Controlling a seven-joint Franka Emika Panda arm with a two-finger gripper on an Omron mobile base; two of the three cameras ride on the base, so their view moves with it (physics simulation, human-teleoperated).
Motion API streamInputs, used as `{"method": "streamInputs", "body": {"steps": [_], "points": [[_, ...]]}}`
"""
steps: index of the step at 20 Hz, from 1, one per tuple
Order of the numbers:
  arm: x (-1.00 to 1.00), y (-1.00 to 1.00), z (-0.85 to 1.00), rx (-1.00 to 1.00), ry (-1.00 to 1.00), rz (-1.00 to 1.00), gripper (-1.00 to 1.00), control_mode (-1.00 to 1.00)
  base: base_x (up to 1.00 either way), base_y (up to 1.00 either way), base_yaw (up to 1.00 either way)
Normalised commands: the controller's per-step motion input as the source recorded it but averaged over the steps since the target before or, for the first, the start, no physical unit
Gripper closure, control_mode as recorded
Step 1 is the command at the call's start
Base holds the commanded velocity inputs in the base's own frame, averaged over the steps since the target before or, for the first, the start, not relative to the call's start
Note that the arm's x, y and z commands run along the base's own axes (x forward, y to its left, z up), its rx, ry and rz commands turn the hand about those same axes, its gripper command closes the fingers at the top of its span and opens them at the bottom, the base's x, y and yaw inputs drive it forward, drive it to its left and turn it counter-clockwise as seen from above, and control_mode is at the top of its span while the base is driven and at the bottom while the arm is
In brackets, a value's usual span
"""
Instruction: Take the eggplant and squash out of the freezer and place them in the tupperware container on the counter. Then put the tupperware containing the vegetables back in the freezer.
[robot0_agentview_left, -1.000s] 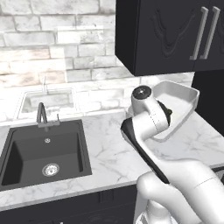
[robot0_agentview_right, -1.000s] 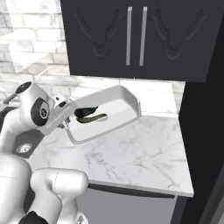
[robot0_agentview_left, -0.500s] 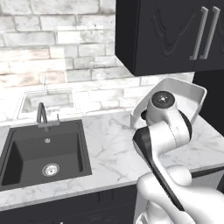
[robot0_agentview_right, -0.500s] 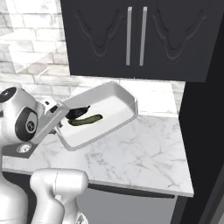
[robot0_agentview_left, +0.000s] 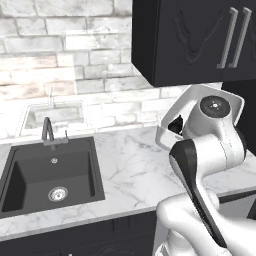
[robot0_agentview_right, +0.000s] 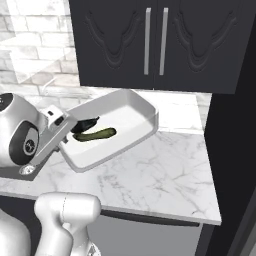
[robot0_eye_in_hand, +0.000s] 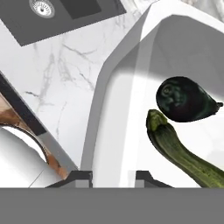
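My gripper (robot0_eye_in_hand: 113, 177) is shut on the near rim of the white tupperware container (robot0_eye_in_hand: 118, 96) and holds it tilted above the counter (robot0_agentview_right: 160, 175). Inside the tray lie the dark eggplant (robot0_eye_in_hand: 186, 99) and, beside it, the long green squash (robot0_eye_in_hand: 179, 155). From the right base view, the tupperware container (robot0_agentview_right: 145, 107) hangs over the marble with the eggplant (robot0_agentview_right: 89, 123) and squash (robot0_agentview_right: 95, 134) near the gripper (robot0_agentview_right: 67, 134). In the left base view the arm hides most of the tupperware container (robot0_agentview_left: 167, 132). I cannot tell whether the freezer is in view.
The black sink (robot0_agentview_left: 50, 172) with its faucet (robot0_agentview_left: 47, 131) is set in the counter (robot0_agentview_left: 130, 165) to the left. Black wall cabinets (robot0_agentview_right: 150, 40) hang low over the tray. A tall dark panel (robot0_agentview_right: 235, 150) closes off the counter's right end.
The arm has swung to the right and its wrist has risen, carrying the tray with both vegetables along. The grip on the rim is unchanged.
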Motion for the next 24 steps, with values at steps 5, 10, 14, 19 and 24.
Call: {"method": "streamInputs", "body": {"steps": [5,10,14,19,24], "points": [[-0.21,-0.08,0.14,0.01,0.01,0.2,1.0,-1.0,0.0,0.0,0.0],[-0.38,0.0,0.0,0.0,0.01,0.3,1.0,-1.0,0.0,0.0,0.0],[-0.2,0.0,0.03,-0.01,0.08,0.29,1.0,-1.0,0.0,0.0,0.0],[0.0,0.17,0.04,-0.15,0.05,0.15,1.0,-1.0,0.0,0.0,0.0],[-0.01,0.0,0.05,-0.17,0.0,0.14,1.0,-1.0,0.0,0.0,0.0]]}}
